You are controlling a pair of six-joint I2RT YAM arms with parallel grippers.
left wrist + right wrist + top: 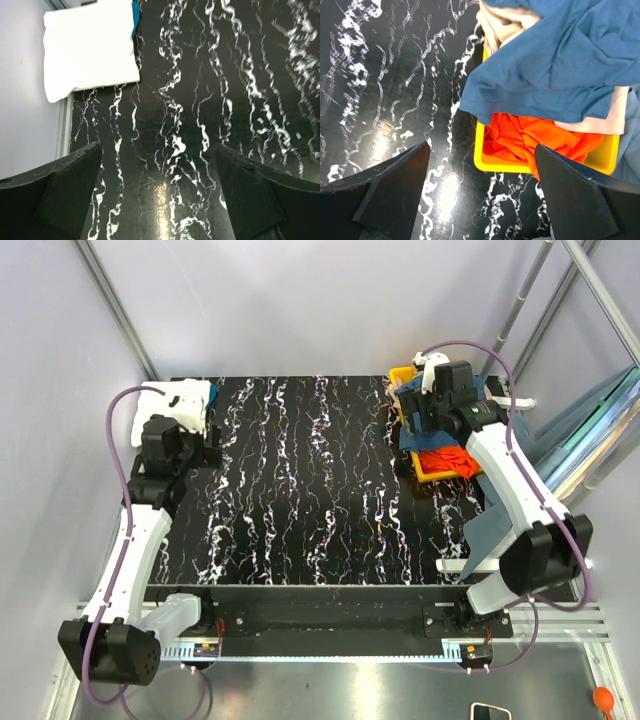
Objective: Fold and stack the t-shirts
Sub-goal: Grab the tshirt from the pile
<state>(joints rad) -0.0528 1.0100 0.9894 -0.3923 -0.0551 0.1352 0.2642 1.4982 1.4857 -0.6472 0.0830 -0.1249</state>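
progress: early, by my judgement | done: white t-shirt folded at far-left table corner | todo: blue t-shirt, red-orange t-shirt, beige t-shirt heaped in yellow bin | left fingers spread, empty | right fingers spread, empty, over bin

The table has a black, white-veined marble-look top, smooth and glossy enough to throw back lamp glare. At its far left, the folded white t-shirt is matt, soft cloth. At the far right, the blue t-shirt, the beige cloth and the crumpled red-orange t-shirt are matt, creased fabric, lying in a yellow bin of smooth, faintly shiny plastic. The left gripper and right gripper have dull black, finely grained plastic fingers.
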